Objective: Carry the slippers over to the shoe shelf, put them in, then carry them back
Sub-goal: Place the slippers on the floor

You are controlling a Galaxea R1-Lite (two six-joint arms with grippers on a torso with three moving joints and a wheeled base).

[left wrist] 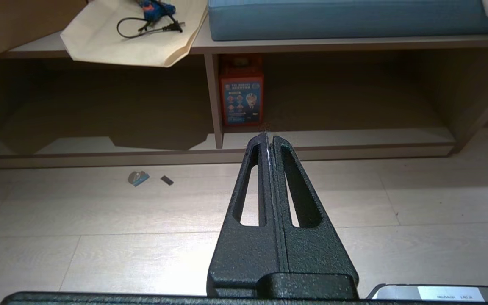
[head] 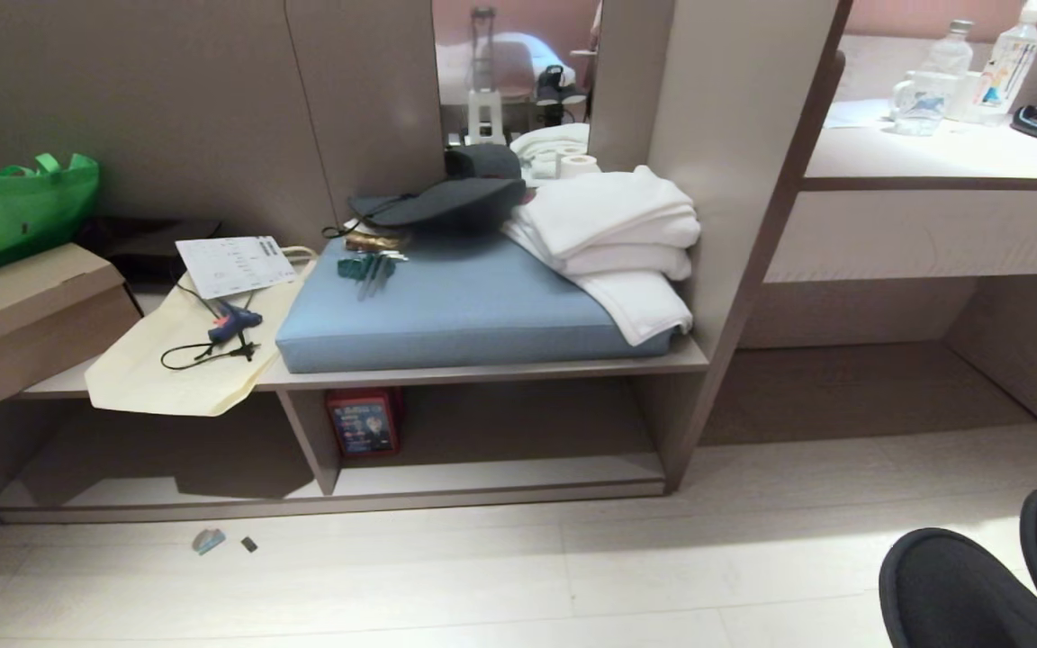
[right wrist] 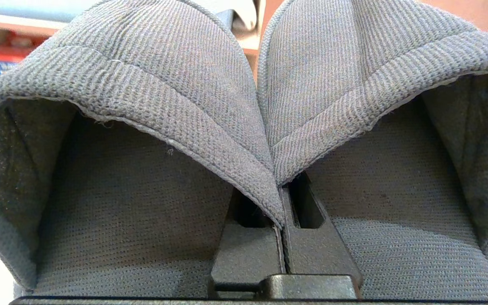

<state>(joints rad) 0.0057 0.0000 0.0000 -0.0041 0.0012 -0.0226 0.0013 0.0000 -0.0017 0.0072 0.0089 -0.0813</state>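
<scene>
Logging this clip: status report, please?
Right end effector shut on slippers. Left end effector shut, empty. Shoe shelf ahead; red box inside.

Pale plank floor (head: 500, 576), lit brightest toward 5 o'clock. Taupe wall panels (head: 212, 117) from 10 to 12 o'clock. Blue bench cushion (head: 473, 306) at centre. Long pale desk counter (head: 933, 162) at 2 o'clock. Mirror strip (head: 509, 63) at 12 o'clock.

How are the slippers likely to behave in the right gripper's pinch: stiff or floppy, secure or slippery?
The slippers look soft: their knitted inner edges fold where the right gripper pinches them, so they probably flex. The textured fabric likely resists slipping. They seem light, hanging from that single pinch.
</scene>
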